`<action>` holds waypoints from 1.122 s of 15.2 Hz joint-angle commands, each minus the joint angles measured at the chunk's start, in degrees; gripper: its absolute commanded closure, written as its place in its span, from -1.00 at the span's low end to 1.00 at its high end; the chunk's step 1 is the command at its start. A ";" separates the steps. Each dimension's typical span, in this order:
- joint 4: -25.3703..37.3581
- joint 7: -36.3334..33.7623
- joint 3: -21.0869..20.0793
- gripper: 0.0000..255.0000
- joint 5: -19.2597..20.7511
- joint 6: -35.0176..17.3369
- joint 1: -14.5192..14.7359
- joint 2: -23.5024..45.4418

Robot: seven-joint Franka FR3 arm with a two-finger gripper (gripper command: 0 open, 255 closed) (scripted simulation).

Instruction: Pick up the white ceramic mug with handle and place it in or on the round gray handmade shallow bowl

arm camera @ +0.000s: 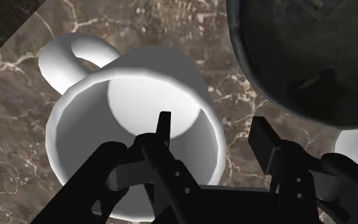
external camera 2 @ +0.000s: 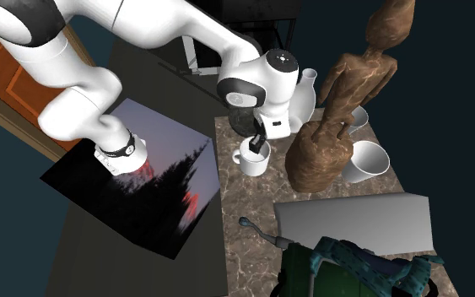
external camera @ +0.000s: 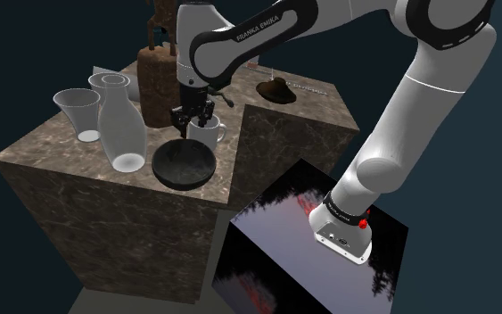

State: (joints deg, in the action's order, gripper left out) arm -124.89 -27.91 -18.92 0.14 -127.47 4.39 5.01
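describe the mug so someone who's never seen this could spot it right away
On the brown marble-topped block, find the dark round bowl at its near edge in the shoulder view. Just behind it stands a squat white mug, the arm's black jaws astride its rim. Unlike the tall carafe and flared cup nearby, it has a loop handle.

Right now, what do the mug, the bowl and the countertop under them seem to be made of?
The mug is plain smooth white, matte; perhaps ceramic. The bowl is dark grey, mottled, faintly glossy: possibly glazed pottery. The countertop is brown with pale veins, like polished marble.
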 commanded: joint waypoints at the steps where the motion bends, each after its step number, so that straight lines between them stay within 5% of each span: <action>1: 0.00 0.00 0.00 1.00 0.00 0.00 0.00 0.00; 9: 0.00 0.00 0.00 1.00 0.00 -0.01 0.00 0.00; 17: 2.80 0.79 -0.04 1.00 -1.25 5.91 -0.19 -3.27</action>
State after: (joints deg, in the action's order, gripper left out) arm -122.51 -27.17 -18.95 -0.98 -122.33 4.21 2.10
